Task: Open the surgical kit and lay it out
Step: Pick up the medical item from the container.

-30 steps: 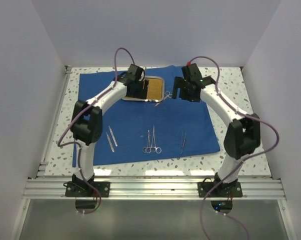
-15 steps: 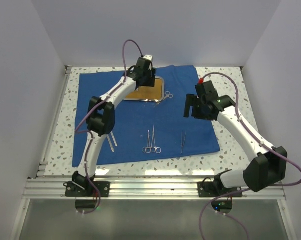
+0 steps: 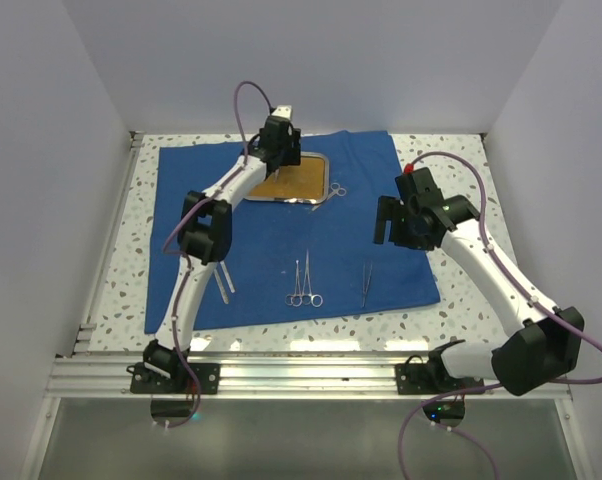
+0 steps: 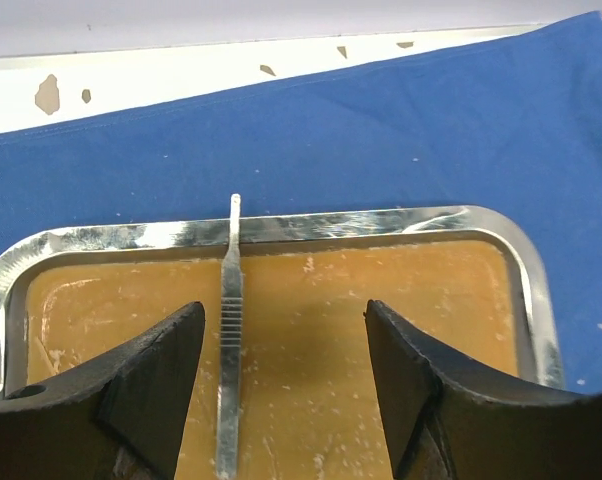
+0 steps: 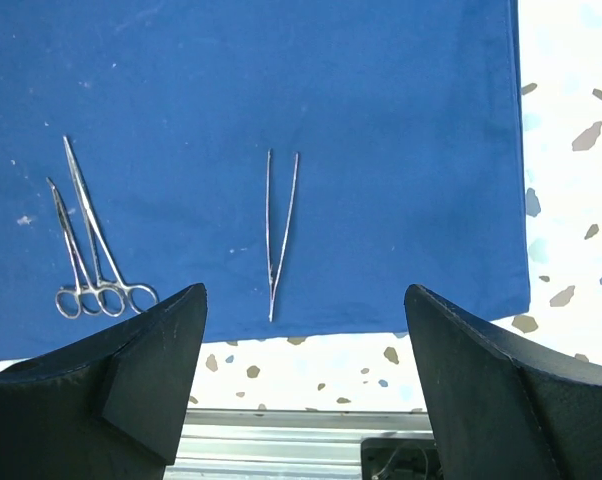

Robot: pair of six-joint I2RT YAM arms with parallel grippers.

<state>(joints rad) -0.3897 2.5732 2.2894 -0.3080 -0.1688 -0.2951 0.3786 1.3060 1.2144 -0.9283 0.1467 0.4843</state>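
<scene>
The royal-blue cloth (image 3: 271, 235) lies spread flat on the table. At its far middle sits the steel tray (image 3: 304, 182) with an orange-brown inside. My left gripper (image 3: 278, 160) hangs open over the tray. Between its fingers, closer to the left one, a thin silvery handle (image 4: 228, 330) lies in the tray (image 4: 381, 222). Scissors (image 3: 334, 190) lie by the tray's right edge. Two ring-handled clamps (image 3: 303, 285) and tweezers (image 3: 366, 283) lie on the near part of the cloth. My right gripper (image 3: 399, 222) hovers open and empty above the cloth's right side, with the tweezers (image 5: 281, 225) and clamps (image 5: 89, 250) below it.
Two more thin silvery instruments (image 3: 224, 280) lie at the cloth's near left, partly behind my left arm. Speckled tabletop (image 3: 461, 180) borders the cloth. A metal rail (image 3: 311, 375) runs along the near edge, and white walls close in the sides and back.
My right arm has drawn back from the tray, to the right and nearer side. My left gripper has shifted toward the tray's far edge. Both stay open.
</scene>
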